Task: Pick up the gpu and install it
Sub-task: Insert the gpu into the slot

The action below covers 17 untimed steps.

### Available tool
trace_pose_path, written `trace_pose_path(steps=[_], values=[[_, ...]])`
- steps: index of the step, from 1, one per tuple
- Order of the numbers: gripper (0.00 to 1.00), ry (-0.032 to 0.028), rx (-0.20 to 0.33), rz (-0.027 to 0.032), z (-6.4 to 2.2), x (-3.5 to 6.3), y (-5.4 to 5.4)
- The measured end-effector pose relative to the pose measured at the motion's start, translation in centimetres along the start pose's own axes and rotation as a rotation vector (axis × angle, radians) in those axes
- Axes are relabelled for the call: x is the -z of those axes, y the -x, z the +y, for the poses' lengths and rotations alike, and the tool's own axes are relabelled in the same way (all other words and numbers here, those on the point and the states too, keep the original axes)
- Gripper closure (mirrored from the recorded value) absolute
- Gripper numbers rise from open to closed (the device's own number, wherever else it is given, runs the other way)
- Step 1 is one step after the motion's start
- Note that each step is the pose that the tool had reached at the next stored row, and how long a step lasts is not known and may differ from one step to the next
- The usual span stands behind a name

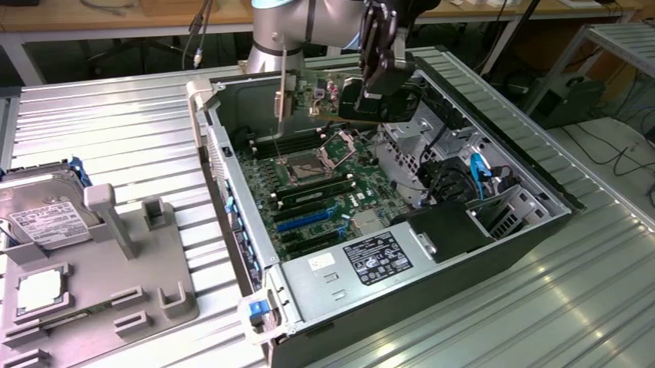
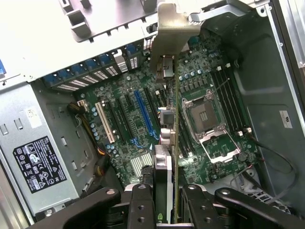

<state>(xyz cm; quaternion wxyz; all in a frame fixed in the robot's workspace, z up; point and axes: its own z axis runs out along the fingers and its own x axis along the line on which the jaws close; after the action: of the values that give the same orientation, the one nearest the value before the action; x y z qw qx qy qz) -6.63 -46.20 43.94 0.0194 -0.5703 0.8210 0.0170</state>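
Overhead, the black two-fingered gripper (image 1: 370,77) is clamped on the gpu (image 1: 312,92), a thin flat green circuit card with dark parts on its face and a long narrow silver metal bracket (image 1: 279,96) at one end. We note the card hangs over the open grey metal computer case (image 1: 220,153), above the green motherboard (image 1: 327,192) and near the square silver processor socket (image 1: 307,165), apparently not touching the board. The bracket is on the exterior view's left of the card. From the wrist we see the gpu (image 2: 164,164) edge-on, pinched between the fingers (image 2: 142,200) of the gripper (image 2: 167,202), its bracket (image 2: 169,33) at the far end from the gripper. Below it on the motherboard (image 2: 133,143) lie a long blue slot (image 2: 143,112) and a white slot (image 2: 105,123). Outside the case, on the exterior view's left, a boxy silver hard drive (image 1: 41,211) and a small square silver chip (image 1: 39,290) sit in a grey moulded tray (image 1: 133,291) on the ribbed metal table (image 1: 133,130).
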Motion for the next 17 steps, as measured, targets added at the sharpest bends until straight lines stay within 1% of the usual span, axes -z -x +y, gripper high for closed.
trace_pose_path(steps=[17], values=[[0.72,0.0027,0.053,0.0002,0.0,-0.01,0.0]])
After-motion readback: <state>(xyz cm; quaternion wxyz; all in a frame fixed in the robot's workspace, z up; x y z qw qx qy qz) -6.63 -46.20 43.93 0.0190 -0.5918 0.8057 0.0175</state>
